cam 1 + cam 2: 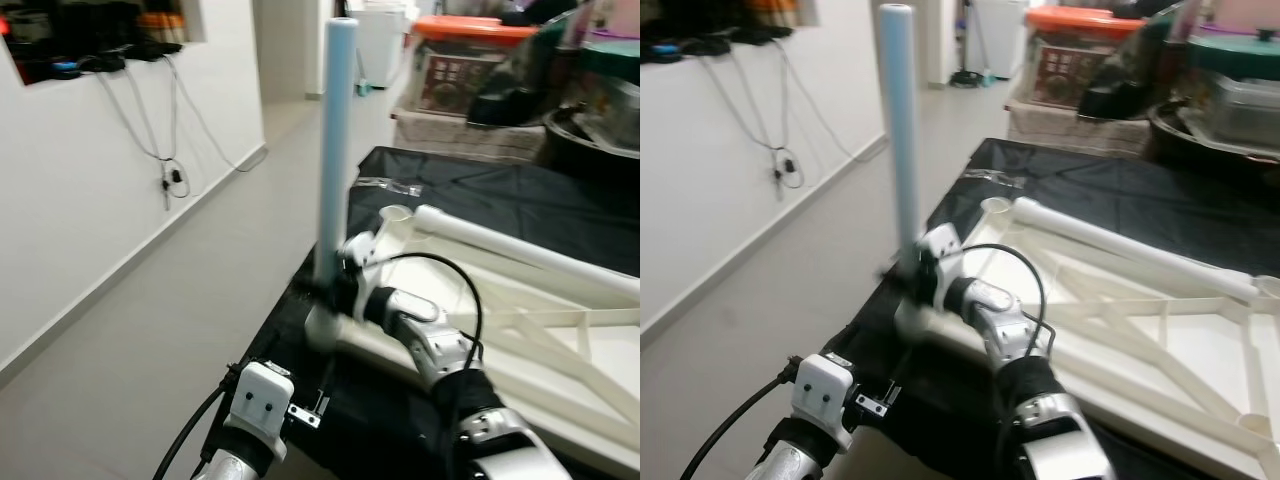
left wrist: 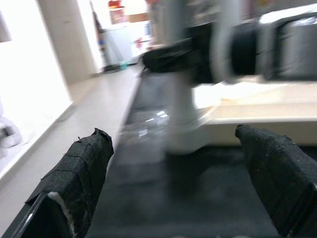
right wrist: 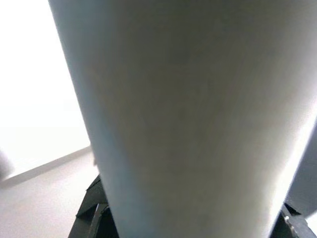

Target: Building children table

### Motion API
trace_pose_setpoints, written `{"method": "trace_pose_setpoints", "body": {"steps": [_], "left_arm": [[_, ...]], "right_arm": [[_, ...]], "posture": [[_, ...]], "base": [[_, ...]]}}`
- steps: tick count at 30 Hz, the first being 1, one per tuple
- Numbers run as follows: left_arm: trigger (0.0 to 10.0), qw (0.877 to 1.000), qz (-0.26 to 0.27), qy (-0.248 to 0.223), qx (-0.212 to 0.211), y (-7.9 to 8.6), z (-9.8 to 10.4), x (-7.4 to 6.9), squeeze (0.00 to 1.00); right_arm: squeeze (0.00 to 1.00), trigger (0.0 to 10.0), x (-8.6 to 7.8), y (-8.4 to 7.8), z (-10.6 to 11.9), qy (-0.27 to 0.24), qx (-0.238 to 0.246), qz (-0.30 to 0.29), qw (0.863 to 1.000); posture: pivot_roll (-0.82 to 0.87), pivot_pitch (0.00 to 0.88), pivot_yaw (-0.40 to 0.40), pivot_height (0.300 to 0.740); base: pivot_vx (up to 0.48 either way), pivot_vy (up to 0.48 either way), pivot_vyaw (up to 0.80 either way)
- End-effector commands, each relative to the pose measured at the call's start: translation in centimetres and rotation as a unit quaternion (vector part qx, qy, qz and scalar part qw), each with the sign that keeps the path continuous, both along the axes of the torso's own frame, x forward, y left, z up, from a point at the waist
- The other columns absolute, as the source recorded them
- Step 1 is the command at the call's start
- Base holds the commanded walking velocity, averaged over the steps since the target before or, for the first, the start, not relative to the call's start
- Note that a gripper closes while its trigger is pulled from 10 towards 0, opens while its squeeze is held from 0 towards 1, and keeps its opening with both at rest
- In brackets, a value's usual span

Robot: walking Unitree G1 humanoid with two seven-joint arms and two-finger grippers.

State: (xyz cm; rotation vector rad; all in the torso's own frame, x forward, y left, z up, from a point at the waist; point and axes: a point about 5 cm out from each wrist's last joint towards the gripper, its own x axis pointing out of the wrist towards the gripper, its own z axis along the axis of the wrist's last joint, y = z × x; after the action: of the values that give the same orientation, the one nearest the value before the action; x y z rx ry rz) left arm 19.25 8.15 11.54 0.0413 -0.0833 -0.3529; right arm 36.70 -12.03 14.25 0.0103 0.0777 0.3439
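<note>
A white tabletop (image 1: 540,330) lies upside down on a work surface draped in black cloth (image 1: 470,185), its ribbed underside facing up. At the near-left corner of the tabletop a pale blue leg (image 1: 335,140) stands upright in its corner socket (image 1: 325,325). The right gripper (image 1: 338,285) is clamped around the leg low down, just above the socket; in the right wrist view the leg (image 3: 188,119) sits close against the camera. A second, white leg (image 1: 520,250) lies flat across the tabletop, reaching toward the far-right edge, with an empty round socket (image 1: 395,213) beside its end. The left gripper (image 2: 178,198) hangs above the cloth near its near-left edge, its black fingers (image 2: 79,173) spread wide and holding nothing, aimed at the leg's base. The risk is probably a leg that is not seated true: if the right gripper pushes off-axis, the leg could jam at a tilt or lever the light tabletop off the near edge. A loosened grip could let the leg topple toward the floor.
</note>
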Motion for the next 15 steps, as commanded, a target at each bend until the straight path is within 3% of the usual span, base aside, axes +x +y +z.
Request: {"method": "trace_pose_setpoints", "body": {"steps": [1,2,3,5,7,10,11,14,15], "left_arm": [[10.0,1.0,0.001,0.001,0.002,0.1,-0.1,0.0,0.0],[10.0,1.0,0.001,0.001,0.002,0.1,-0.1,0.0,0.0],[10.0,1.0,0.001,0.001,0.002,0.1,-0.2,0.0,0.0],[10.0,1.0,0.001,0.001,0.002,0.1,-0.2,0.0,0.0],[10.0,1.0,0.001,0.001,0.002,0.1,-0.2,0.0,0.0],[10.0,1.0,0.001,0.001,0.002,0.1,-0.2,0.0,0.0],[10.0,1.0,0.001,0.001,0.003,0.1,-0.2,0.0,0.0],[10.0,1.0,0.001,0.001,0.002,0.0,-0.2,0.1,0.0],[10.0,1.0,0.0,0.001,0.002,0.0,-0.1,0.1,0.0]], "right_arm": [[0.0,0.0,-0.3,-2.7,-1.0,0.019,-0.01,-0.111,0.994],[0.0,0.0,-0.3,-2.7,-1.0,0.019,-0.01,-0.111,0.994],[0.0,0.0,-1.1,-3.7,-1.1,0.019,-0.008,-0.183,0.983],[0.0,0.0,-1.1,-3.7,-1.1,0.019,-0.008,-0.183,0.983],[0.0,0.0,-2.8,-3.9,-1.8,0.033,0.0,-0.264,0.964],[0.0,0.0,-3.0,-3.2,-2.0,0.042,0.014,-0.262,0.964],[0.0,10.0,-3.0,-2.6,-2.2,0.045,0.023,-0.256,0.965],[0.0,10.0,-2.7,-1.7,-1.9,0.031,0.032,-0.231,0.972],[1.0,10.0,-2.4,-0.9,-1.5,0.013,0.048,-0.196,0.979]], "posture": [[0.07,0.0,-0.022,0.74],[0.07,0.0,-0.022,0.74],[0.07,0.0,-0.022,0.74],[0.07,0.0,-0.022,0.74],[0.07,0.0,-0.022,0.74],[0.07,0.0,-0.022,0.74],[0.07,0.0,-0.022,0.74],[0.07,0.0,-0.023,0.74],[0.07,0.0,-0.023,0.74]], "base": [[0.0,0.0,0.0],[0.0,0.0,0.0],[0.0,0.0,0.0],[0.0,0.0,0.0],[0.0,0.0,0.0],[0.0,0.0,0.0],[0.0,0.0,0.0],[0.0,0.0,0.0],[0.0,0.0,0.0]]}}
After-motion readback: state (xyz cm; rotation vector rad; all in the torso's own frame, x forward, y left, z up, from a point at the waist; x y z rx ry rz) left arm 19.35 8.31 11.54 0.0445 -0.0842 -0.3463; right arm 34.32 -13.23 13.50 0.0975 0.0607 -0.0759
